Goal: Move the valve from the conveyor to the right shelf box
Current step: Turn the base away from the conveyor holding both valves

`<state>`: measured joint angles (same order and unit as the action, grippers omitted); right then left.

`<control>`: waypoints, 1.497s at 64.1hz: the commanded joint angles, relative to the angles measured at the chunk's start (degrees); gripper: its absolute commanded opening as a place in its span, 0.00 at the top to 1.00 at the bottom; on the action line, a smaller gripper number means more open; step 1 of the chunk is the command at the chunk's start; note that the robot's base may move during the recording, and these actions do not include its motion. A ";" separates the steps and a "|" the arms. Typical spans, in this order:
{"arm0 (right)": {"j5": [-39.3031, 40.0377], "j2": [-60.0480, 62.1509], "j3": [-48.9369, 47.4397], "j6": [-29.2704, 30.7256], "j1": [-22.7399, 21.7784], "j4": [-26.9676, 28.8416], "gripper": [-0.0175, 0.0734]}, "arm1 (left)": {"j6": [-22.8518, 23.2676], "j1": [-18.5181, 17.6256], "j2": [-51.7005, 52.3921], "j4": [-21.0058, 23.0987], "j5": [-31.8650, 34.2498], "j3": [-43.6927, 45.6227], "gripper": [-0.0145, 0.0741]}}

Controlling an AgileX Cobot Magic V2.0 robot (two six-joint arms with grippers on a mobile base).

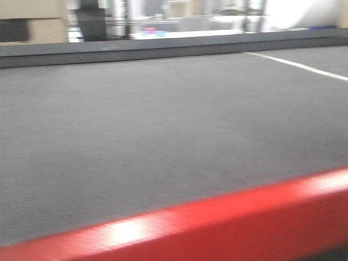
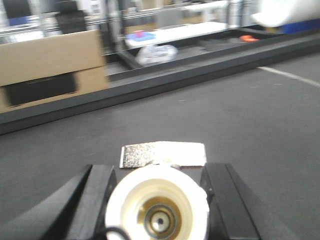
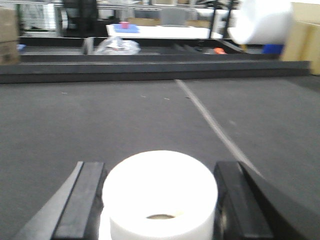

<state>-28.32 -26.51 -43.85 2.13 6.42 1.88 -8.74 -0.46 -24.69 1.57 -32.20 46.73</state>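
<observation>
Above the conveyor [image 2: 250, 115], a silvery piece [image 2: 162, 154], part of the valve held in the left gripper [image 2: 159, 167].

Left claw [image 2: 159, 172], right claw [image 3: 159, 167]: jaws apart.

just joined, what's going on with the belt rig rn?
Two-arm robot working at the conveyor. The left gripper hangs low over the belt with a cream round part between its black fingers. The right gripper does likewise with a white round part. Whether the right one is held or built in, I cannot tell. A small silvery piece just ahead of the left gripper is part of the valve it holds.
</observation>
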 commanded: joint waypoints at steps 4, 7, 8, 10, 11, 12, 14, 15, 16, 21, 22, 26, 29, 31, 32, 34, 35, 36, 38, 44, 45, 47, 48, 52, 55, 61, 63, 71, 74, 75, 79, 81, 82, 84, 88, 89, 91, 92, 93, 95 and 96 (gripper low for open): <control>4.32 0.49 -0.76 0.35 -0.03 -0.20 0.98 | 0.41 -0.44 0.38 0.41 3.61 0.39 0.96; 4.32 0.49 -0.76 0.35 -0.03 -0.20 0.98 | 0.41 -0.44 0.38 0.41 3.61 0.39 0.96; 4.32 0.49 -0.76 0.35 -0.03 -0.20 0.98 | 0.41 -0.44 0.38 0.41 3.61 0.39 0.96; 4.32 0.49 -0.76 0.35 -0.03 -0.20 0.98 | 0.41 -0.44 0.38 0.41 3.61 0.39 0.96; 4.32 0.49 -0.76 0.35 -0.03 -0.20 0.98 | 0.41 -0.44 0.38 0.41 3.61 0.39 0.96; 4.32 0.49 -0.76 0.35 -0.03 -0.20 0.98 | 0.41 -0.44 0.38 0.41 3.61 0.39 0.96; 4.32 0.49 -0.76 0.35 -0.03 -0.20 0.98 | 0.41 -0.44 0.38 0.41 3.61 0.39 0.96; 4.32 0.49 -0.76 0.35 -0.03 -0.20 0.98 | 0.41 -0.44 0.38 0.41 3.61 0.39 0.96; 4.32 0.49 -0.76 0.35 -0.03 -0.20 0.98 | 0.41 -0.44 0.38 0.41 3.61 0.39 0.96; 4.32 0.49 -0.76 0.35 -0.03 -0.20 0.98 | 0.41 -0.44 0.38 0.41 3.61 0.39 0.96; 4.32 0.49 -0.76 0.35 -0.03 -0.20 0.98 | 0.41 -0.44 0.38 0.41 3.61 0.39 0.96; 4.32 0.49 -0.76 0.35 -0.03 -0.20 0.98 | 0.41 -0.44 0.38 0.41 3.61 0.39 0.96; 4.32 0.49 -0.76 0.35 -0.03 -0.20 0.98 | 0.41 -0.44 0.38 0.41 3.61 0.39 0.96; 4.32 0.49 -0.76 0.35 -0.03 -0.20 0.98 | 0.41 -0.44 0.38 0.41 3.61 0.39 0.96; 4.32 0.49 -0.76 0.35 -0.03 -0.20 0.98 | 0.41 -0.44 0.38 0.41 3.61 0.39 0.96; 4.32 0.49 -0.76 0.35 -0.03 -0.20 0.98 | 0.41 -0.44 0.38 0.41 3.61 0.39 0.96; 4.32 0.49 -0.76 0.35 -0.03 -0.20 0.98 | 0.41 -0.44 0.38 0.41 3.61 0.39 0.96; 4.32 0.49 -0.76 0.35 -0.03 -0.20 0.98 | 0.41 -0.44 0.38 0.41 3.61 0.39 0.96; 4.32 0.49 -0.76 0.35 -0.03 -0.20 0.98 | 0.41 -0.44 0.38 0.41 3.61 0.39 0.96; 4.32 0.49 -0.76 0.35 -0.03 -0.20 0.98 | 0.41 -0.44 0.38 0.41 3.61 0.39 0.96; 4.32 0.49 -0.76 0.35 -0.03 -0.20 0.98 | 0.41 -0.44 0.38 0.41 3.61 0.39 0.96; 4.32 0.49 -0.76 0.35 -0.03 -0.20 0.98 | 0.41 -0.44 0.38 0.41 3.61 0.39 0.96; 4.32 0.49 -0.76 0.35 -0.03 -0.20 0.98 | 0.41 -0.44 0.38 0.41 3.61 0.39 0.96; 4.32 0.49 -0.76 0.35 -0.03 -0.20 0.98 | 0.41 -0.44 0.38 0.41 3.61 0.39 0.96; 4.32 0.49 -0.76 0.35 -0.03 -0.20 0.98 | 0.41 -0.44 0.38 0.41 3.61 0.39 0.96; 4.32 0.49 -0.76 0.35 -0.03 -0.20 0.98 | 0.41 -0.44 0.38 0.41 3.61 0.39 0.96; 4.32 0.49 -0.76 0.35 -0.03 -0.20 0.98 | 0.41 -0.44 0.38 0.41 3.61 0.39 0.96; 4.32 0.49 -0.76 0.35 -0.03 -0.20 0.98 | 0.41 -0.44 0.38 0.41 3.61 0.39 0.96; 4.32 0.49 -0.76 0.35 -0.03 -0.20 0.98 | 0.41 -0.44 0.38 0.41 3.61 0.39 0.96; 4.32 0.49 -0.76 0.35 -0.03 -0.20 0.98 | 0.41 -0.44 0.38 0.41 3.61 0.39 0.96; 4.32 0.49 -0.76 0.35 -0.03 -0.20 0.98 | 0.41 -0.44 0.38 0.41 3.61 0.39 0.96; 4.32 0.49 -0.76 0.35 -0.03 -0.20 0.98 | 0.41 -0.44 0.38 0.41 3.61 0.39 0.96; 4.32 0.49 -0.76 0.35 -0.03 -0.20 0.98 | 0.41 -0.44 0.38 0.41 3.61 0.39 0.96; 4.32 0.49 -0.76 0.35 -0.03 -0.20 0.98 | 0.41 -0.44 0.38 0.41 3.61 0.39 0.96; 4.32 0.49 -0.76 0.35 -0.03 -0.20 0.98 | 0.41 -0.44 0.38 0.41 3.61 0.39 0.96; 4.32 0.49 -0.76 0.35 -0.03 -0.20 0.98 | 0.41 -0.44 0.38 0.41 3.61 0.39 0.96; 4.32 0.49 -0.76 0.35 -0.03 -0.20 0.98 | 0.41 -0.44 0.38 0.41 3.61 0.39 0.96; 4.32 0.49 -0.76 0.35 -0.03 -0.20 0.98 | 0.41 -0.44 0.38 0.41 3.61 0.39 0.96; 4.32 0.49 -0.76 0.35 -0.03 -0.20 0.98 | 0.41 -0.44 0.38 0.41 3.61 0.39 0.96; 4.32 0.49 -0.76 0.35 -0.03 -0.20 0.98 | 0.41 -0.44 0.38 0.41 3.61 0.39 0.96; 4.32 0.49 -0.76 0.35 -0.03 -0.20 0.98 | 0.41 -0.44 0.38 0.41 3.61 0.39 0.96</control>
<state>-28.32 -26.51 -43.85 2.13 6.42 1.88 -8.74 -0.46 -24.69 1.57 -32.20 46.73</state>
